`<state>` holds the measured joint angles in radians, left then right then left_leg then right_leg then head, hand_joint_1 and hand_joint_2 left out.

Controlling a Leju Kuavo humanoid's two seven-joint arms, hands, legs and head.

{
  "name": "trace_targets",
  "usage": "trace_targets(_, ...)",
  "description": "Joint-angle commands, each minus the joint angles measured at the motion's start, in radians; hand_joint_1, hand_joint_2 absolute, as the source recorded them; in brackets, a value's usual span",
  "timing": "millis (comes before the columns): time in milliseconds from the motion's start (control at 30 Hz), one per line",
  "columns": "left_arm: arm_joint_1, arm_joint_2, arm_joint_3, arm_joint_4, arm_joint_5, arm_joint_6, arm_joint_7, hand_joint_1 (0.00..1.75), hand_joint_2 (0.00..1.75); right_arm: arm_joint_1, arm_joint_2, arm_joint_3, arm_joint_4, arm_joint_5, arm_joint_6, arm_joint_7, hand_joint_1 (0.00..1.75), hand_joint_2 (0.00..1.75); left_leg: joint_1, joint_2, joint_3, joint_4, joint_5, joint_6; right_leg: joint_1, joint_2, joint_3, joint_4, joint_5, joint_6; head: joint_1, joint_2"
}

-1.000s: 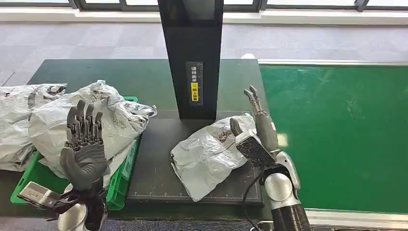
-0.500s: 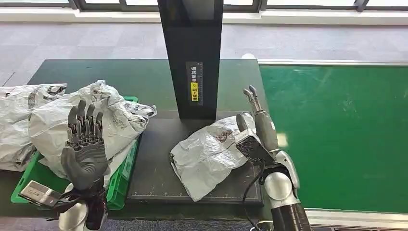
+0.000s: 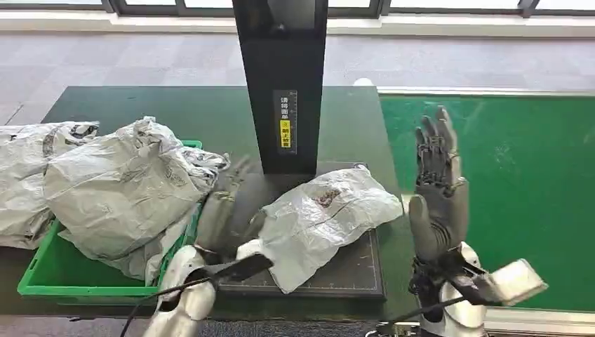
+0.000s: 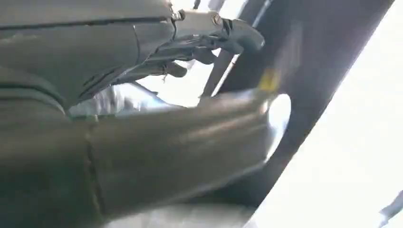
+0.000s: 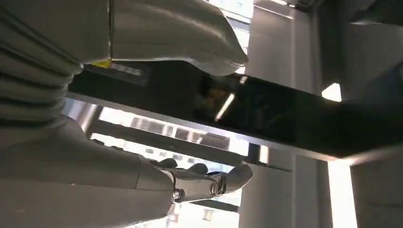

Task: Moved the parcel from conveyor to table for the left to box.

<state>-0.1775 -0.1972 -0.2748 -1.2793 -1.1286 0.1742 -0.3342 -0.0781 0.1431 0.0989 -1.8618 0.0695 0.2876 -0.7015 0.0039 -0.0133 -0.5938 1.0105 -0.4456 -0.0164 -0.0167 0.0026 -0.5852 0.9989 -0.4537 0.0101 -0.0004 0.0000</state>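
The grey plastic parcel (image 3: 330, 214) lies crumpled on the black plate (image 3: 231, 256) in front of the black pillar. My left hand (image 3: 226, 207) is motion-blurred just beside the parcel's left end, low over the plate, fingers stretched out and holding nothing. The left wrist view shows the left hand (image 4: 142, 61) with its fingers (image 4: 223, 35) extended toward the pillar. My right hand (image 3: 438, 189) stands upright to the right of the parcel, over the conveyor's near edge, fingers straight and apart, empty. The right wrist view shows the right hand (image 5: 119, 156) against windows.
A green crate (image 3: 42, 277) at the left holds a big grey bag (image 3: 116, 186), and another bag (image 3: 28, 168) lies beside it. The black scanner pillar (image 3: 281, 77) rises behind the plate. The green conveyor belt (image 3: 519, 182) runs along the right.
My right hand let go of the parcel and swung right, now raised upright. My left hand dropped from above the crate and moved right to the parcel's left end.
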Motion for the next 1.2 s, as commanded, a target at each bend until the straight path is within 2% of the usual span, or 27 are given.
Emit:
trace_targets(33, -0.233, -0.032, -0.218, 0.672, -0.103, 0.114, 0.031, 0.00, 1.75, 0.056, -0.007, -0.121, -0.220, -0.047, 0.053, 0.003, 0.00, 1.75, 0.000, -0.002, 0.001, -0.001, 0.001, 0.001, 0.000, -0.002, 0.002, -0.001, 0.000, 0.000, 0.000, 0.000)
trace_targets(133, -0.221, -0.026, -0.214, 0.640, -0.102, 0.102, 0.032, 0.00, 1.75, 0.049, 0.002, -0.127, -0.212, -0.039, 0.061, 0.003, 0.00, 1.75, 0.000, 0.007, 0.001, -0.001, 0.000, 0.000, 0.000, 0.008, -0.001, 0.000, 0.003, 0.000, 0.000, 0.000)
trace_targets(267, -0.223, -0.029, -0.215, 0.634, -0.103, 0.098, 0.033, 0.00, 1.75, 0.042, 0.003, -0.128, -0.204, -0.037, 0.061, 0.003, 0.00, 1.75, 0.001, 0.005, 0.001, -0.001, 0.000, 0.000, 0.001, 0.005, 0.000, -0.001, 0.002, 0.000, 0.000, 0.000)
trace_targets(567, -0.205, -0.024, -0.220, 0.625, -0.092, 0.025, 0.014, 0.00, 1.75, 0.030, 0.012, -0.140, -0.192, -0.039, 0.071, 0.003, 0.00, 1.75, 0.001, 0.008, 0.002, -0.001, 0.000, 0.000, 0.001, 0.008, 0.000, -0.001, 0.003, 0.000, 0.000, 0.000)
trace_targets(633, -0.211, -0.019, -0.231, 0.636, -0.101, 0.009, 0.006, 1.75, 1.75, 0.032, 0.015, -0.141, -0.197, -0.040, 0.076, 0.003, 0.00, 1.75, 0.001, 0.008, 0.002, -0.002, 0.000, 0.000, 0.002, 0.008, 0.001, -0.001, 0.003, 0.000, 0.000, 0.000)
trace_targets(767, -0.217, -0.015, -0.247, 0.665, -0.096, -0.030, -0.032, 1.75, 1.75, 0.031, 0.030, -0.142, -0.203, -0.027, 0.076, 0.003, 0.00, 1.75, 0.001, 0.008, 0.003, -0.002, 0.000, 0.000, 0.001, 0.008, 0.001, -0.001, 0.003, -0.001, 0.000, 0.000)
trace_targets(1200, -0.240, -0.019, -0.243, 0.706, -0.085, -0.033, -0.039, 1.75, 1.75, 0.044, 0.023, -0.151, -0.215, -0.025, 0.078, 0.003, 0.00, 1.75, 0.001, 0.008, 0.005, -0.003, 0.000, 0.000, 0.001, 0.006, 0.004, -0.002, 0.003, -0.001, 0.000, 0.000)
